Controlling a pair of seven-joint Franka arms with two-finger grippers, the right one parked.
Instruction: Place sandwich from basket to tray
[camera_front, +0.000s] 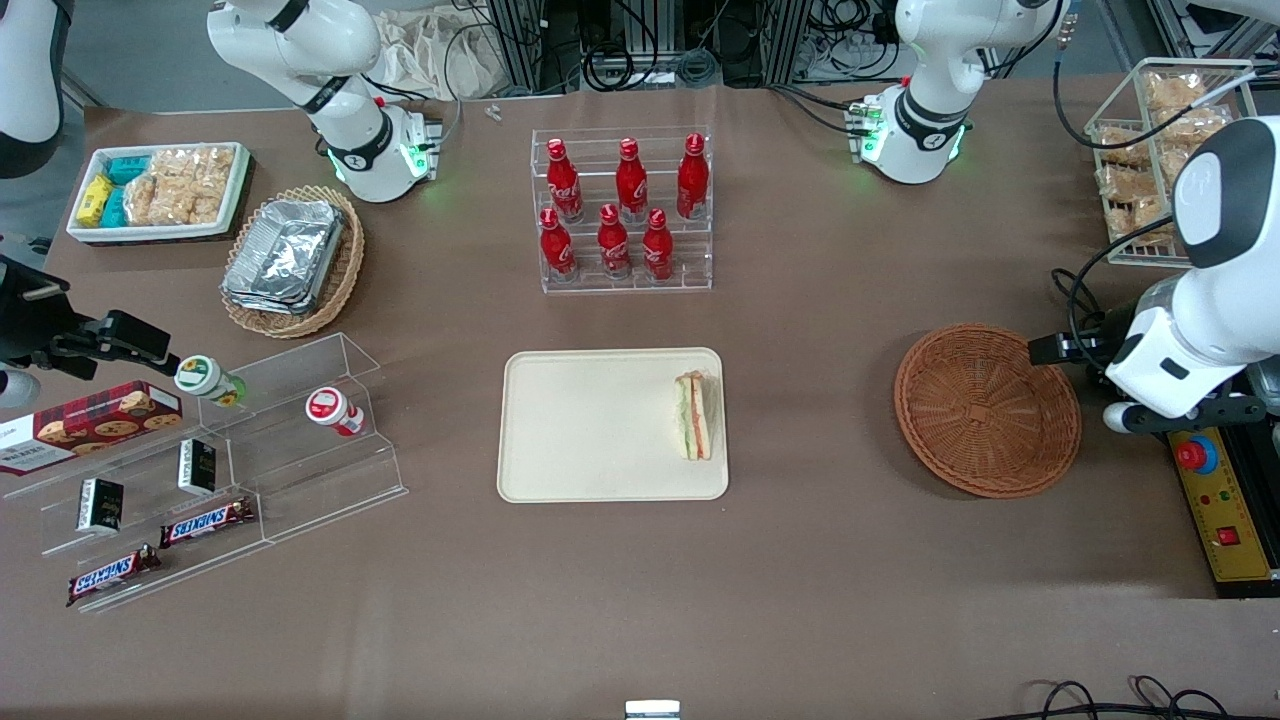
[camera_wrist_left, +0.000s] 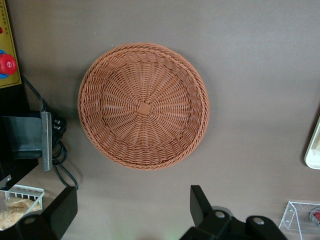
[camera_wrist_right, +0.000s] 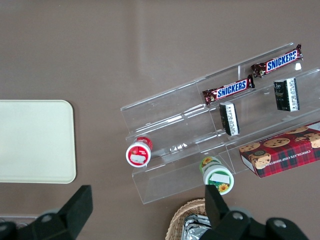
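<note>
Brown cloth covers the table (camera_front: 820, 560); on it, near the middle, lies the cream tray (camera_front: 590, 430), flat and rectangular; toward the working arm's end sits the reddish-brown woven basket (camera_front: 985, 408), round and shallow, with nothing in it, well apart from the tray; a clear rack of red bottles (camera_front: 622, 210) stands farther from the front camera than the tray; the sandwich (camera_front: 694, 415) rests on the tray, standing on its edge close to the rim nearest the basket, its orange-red and green layers showing; the gripper (camera_wrist_left: 132, 212) hangs above the table just beside the basket, its two dark fingers (camera_wrist_left: 200, 202) spread wide apart and holding nothing; in the wrist view the bare basket weave (camera_wrist_left: 144, 106) lies between and ahead of them.
</note>
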